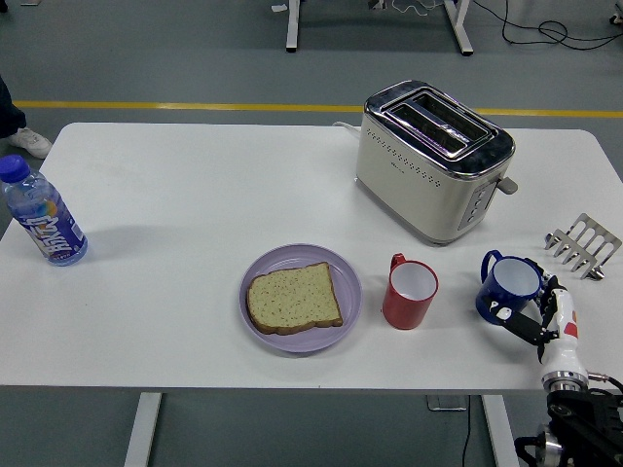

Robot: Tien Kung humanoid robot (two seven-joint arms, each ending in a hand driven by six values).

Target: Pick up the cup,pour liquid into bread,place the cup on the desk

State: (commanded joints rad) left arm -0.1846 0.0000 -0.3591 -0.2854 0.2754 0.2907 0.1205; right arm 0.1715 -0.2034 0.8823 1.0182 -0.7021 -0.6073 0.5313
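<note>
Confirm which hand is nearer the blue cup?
Right. The right hand sits at the blue cup on its near right side, fingers around its base. The left hand is out of view.

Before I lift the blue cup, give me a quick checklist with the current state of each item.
1. Right hand around blue cup: fingers sit at its near side, but full closure cannot tell.
2. Blue cup upright on the table: ok.
3. Bread lying flat on purple plate: ok.
4. Path to the plate: not ok, red cup stands between.
5. Liquid in the blue cup: cannot tell.
6. Toast rack apart from the hand: ok.
</note>
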